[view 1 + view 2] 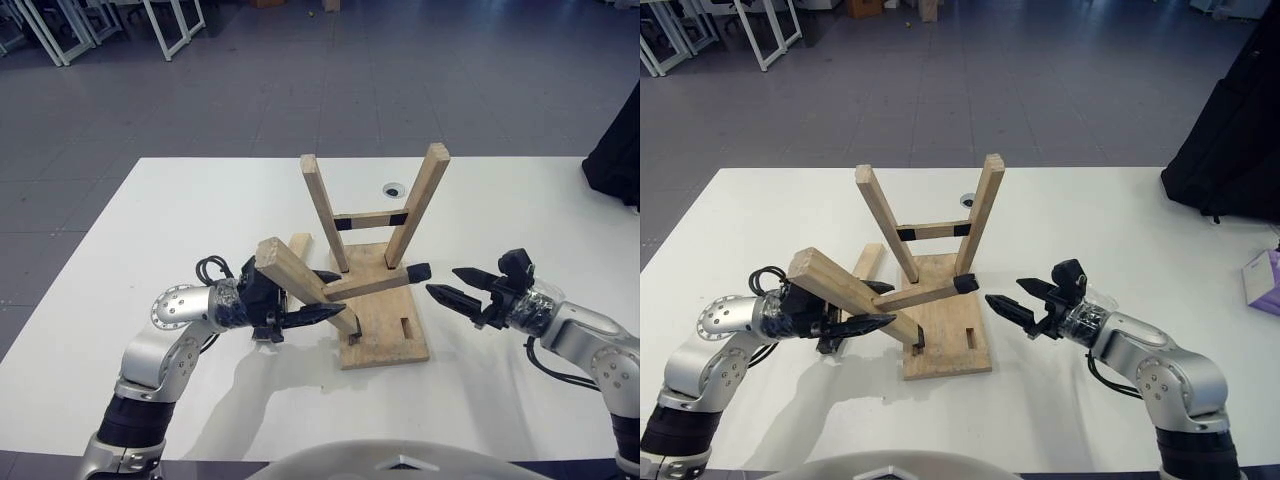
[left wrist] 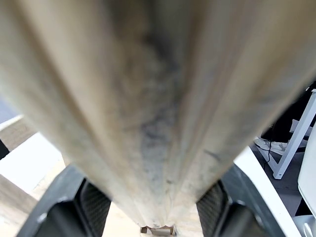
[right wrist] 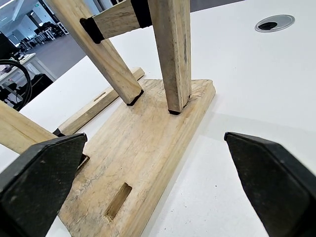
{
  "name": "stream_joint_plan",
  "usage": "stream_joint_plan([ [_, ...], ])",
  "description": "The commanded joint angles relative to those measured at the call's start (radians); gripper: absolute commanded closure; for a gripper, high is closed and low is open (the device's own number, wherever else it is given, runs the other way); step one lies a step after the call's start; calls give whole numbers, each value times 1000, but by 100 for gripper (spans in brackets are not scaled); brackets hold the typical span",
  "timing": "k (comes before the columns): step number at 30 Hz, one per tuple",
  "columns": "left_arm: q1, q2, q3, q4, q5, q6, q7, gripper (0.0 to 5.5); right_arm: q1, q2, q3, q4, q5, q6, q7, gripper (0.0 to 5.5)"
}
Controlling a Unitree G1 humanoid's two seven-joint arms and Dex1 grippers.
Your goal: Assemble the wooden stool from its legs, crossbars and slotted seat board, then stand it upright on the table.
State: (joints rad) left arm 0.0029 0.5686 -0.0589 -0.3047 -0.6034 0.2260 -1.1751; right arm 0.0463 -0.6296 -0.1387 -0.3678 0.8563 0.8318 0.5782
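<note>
Pale wood was pinched between the fingers of the left gripper (image 1: 335, 294): a tilted leg (image 1: 300, 277), held at a slant, its lower end set down at the near left corner of the seat board (image 1: 385, 345). In the left wrist view that leg (image 2: 158, 108) was seen hard up against the lens, with the black pads (image 2: 94, 205) closed on either side of it, a grip less plainly read from the head.

From the head views the whole layout was given. The board lay flat near the middle of the white table (image 1: 180, 210). Two upright legs (image 1: 324, 212) were seated in its far slots and joined by a black-tipped crossbar (image 1: 368, 220). A second crossbar (image 1: 375, 283) was carried out from the tilted leg towards the right. The right gripper (image 1: 442, 281) was held wide open and empty, just right of the board.

In the right wrist view an unfilled slot (image 3: 118, 200) was picked out in the bare, weathered grain, and a loose wooden piece (image 3: 98, 106) was seen lying beside the board.
</note>
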Motion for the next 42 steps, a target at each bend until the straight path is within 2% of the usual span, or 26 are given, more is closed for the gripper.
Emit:
stream_joint_plan([
  [1,10,12,-19,9,23,-17,-21,346,-29,7,6,4,-19,2,3,35],
  [15,-57,81,-4,133,52,-60,-97,346,-22,26,15,2,-49,-8,19,35],
  [23,-64,126,-209,197,352,-158,-60,346,-16,49,17,9,-87,-13,-12,35],
  [28,-101,112,-301,286,434,-181,-30,346,-48,70,12,34,-114,-14,-52,35],
  [31,-162,94,-305,347,451,-193,25,346,-55,78,6,37,-120,-12,-66,35],
  [36,-324,90,-280,477,408,-279,5,346,-61,97,2,52,-144,-27,-85,35],
  [37,-351,89,-280,503,401,-298,-6,308,-61,100,2,52,-145,-28,-87,33],
  [42,-442,63,-246,595,389,-341,-73,224,-56,110,-2,47,-156,-30,-84,33],
])
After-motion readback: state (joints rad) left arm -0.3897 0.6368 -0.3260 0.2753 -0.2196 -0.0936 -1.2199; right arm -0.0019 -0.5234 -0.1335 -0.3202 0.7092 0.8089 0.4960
